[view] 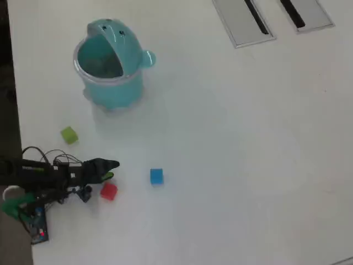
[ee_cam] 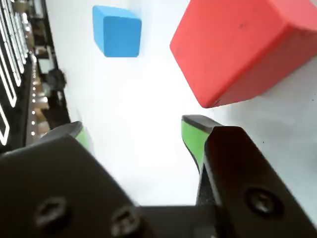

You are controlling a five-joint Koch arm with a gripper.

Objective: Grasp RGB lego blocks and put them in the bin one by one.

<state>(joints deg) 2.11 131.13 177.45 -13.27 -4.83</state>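
In the wrist view the red block [ee_cam: 237, 47] fills the upper right, just beyond my right fingertip and outside the gap. The blue block [ee_cam: 118, 30] lies farther off at the upper left. My gripper [ee_cam: 136, 130] is open, with only white table between its green-padded fingers [ee_cam: 192, 136]. From overhead, the gripper [view: 112, 170] hangs just up and left of the red block [view: 108, 191]. The blue block [view: 156, 176] sits to the right, apart from both. The yellow-green block [view: 69, 134] lies above the arm. The teal bin [view: 113, 91] stands at the upper left with its lid up.
Two flat grey panels [view: 242, 22] [view: 309, 12] lie at the table's top right in the overhead view. The table's left edge [view: 12, 99] runs close beside the arm base, with wires there. Dark equipment lines the left side of the wrist view [ee_cam: 20, 74].
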